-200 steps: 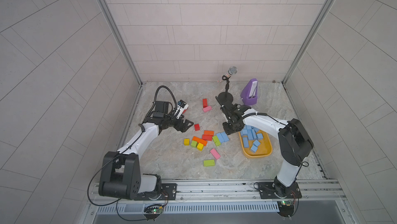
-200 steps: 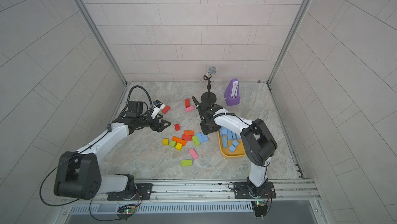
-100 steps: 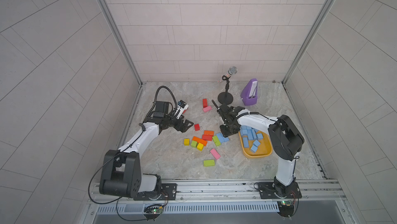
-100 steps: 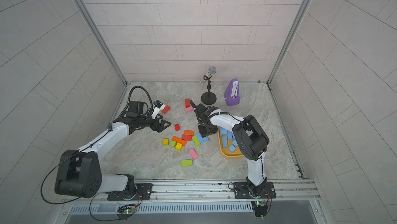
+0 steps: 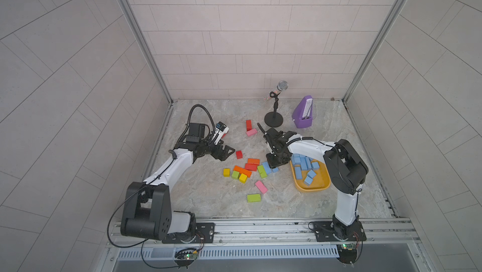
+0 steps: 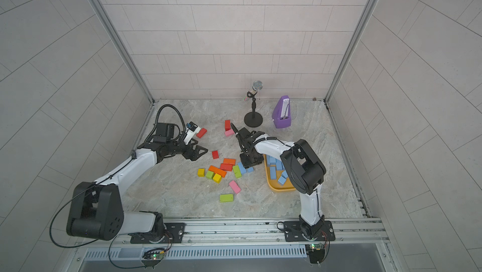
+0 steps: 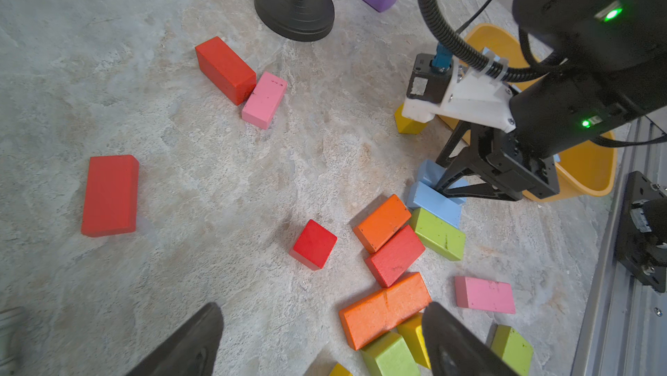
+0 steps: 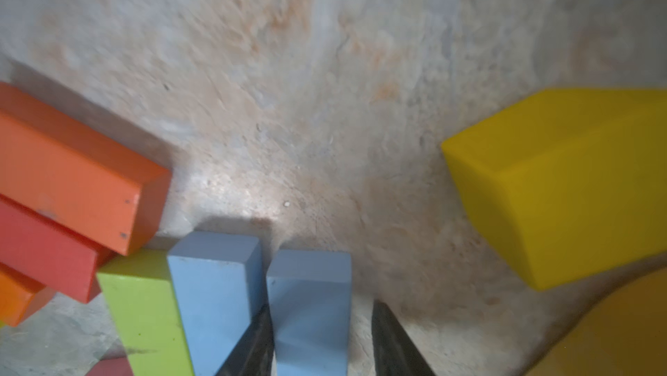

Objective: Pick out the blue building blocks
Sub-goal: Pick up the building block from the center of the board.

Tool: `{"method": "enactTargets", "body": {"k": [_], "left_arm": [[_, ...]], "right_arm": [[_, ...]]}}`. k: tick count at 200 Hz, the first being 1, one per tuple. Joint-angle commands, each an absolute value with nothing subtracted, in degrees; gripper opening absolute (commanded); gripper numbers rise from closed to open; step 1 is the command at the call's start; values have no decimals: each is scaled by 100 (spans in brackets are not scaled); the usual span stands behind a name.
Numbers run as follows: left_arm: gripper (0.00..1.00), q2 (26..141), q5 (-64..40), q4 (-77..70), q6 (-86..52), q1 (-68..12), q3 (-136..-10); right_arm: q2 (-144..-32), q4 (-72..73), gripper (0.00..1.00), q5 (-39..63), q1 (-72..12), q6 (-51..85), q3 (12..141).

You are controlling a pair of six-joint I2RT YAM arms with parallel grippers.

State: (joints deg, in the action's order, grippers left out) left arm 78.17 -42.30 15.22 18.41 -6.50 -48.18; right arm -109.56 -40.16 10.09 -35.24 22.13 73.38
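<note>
In both top views, a marble-patterned table (image 5: 208,195) holds scattered coloured blocks. Most of the blue building blocks (image 5: 302,163) lie heaped in a yellow tray (image 5: 317,184) on the robot's right. Two more lie on the table just beside the tray. The right gripper (image 5: 275,162) points down at those two. The left gripper (image 5: 225,153) hovers well apart from them, near a red cube (image 5: 239,154). A microphone stand (image 5: 273,120) and a purple metronome (image 5: 303,112) stand at the back.

In the left wrist view, the left gripper's fingers (image 7: 195,338) stand wide apart above the table, one of them over the end of a long orange block (image 7: 386,311). Farther off, the right gripper's tips reach down to the two loose blue blocks.

In the right wrist view, which is slightly blurred, the right gripper's fingers (image 8: 393,341) are partly parted around one blue block (image 8: 310,302). One finger rests against it and a strip of table shows beside the other, so the block is not clamped. The second blue block (image 8: 216,284) lies just beside it, touching a green block (image 8: 144,313). A yellow block (image 8: 559,183) sits apart.
</note>
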Motion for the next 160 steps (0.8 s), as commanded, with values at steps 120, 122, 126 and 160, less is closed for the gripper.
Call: {"method": "enactTargets", "body": {"k": [120, 122, 126, 160], "left_arm": [[89, 7691, -4859, 1424, 2019, -762, -4648], [89, 7697, -4867, 1424, 2021, -777, -4642], [89, 7703, -4885, 1424, 2037, -804, -4648], [89, 7734, -4947, 1433, 2139, -1034, -4623]], "right_arm": [[-9238, -4139, 22, 933, -3184, 2242, 6924], [-9178, -4164, 22, 925, -3165, 2242, 6905], [-9047, -4214, 22, 908, -3114, 2241, 6854], [-7814, -4597, 22, 722, -2390, 2244, 6084]]}}
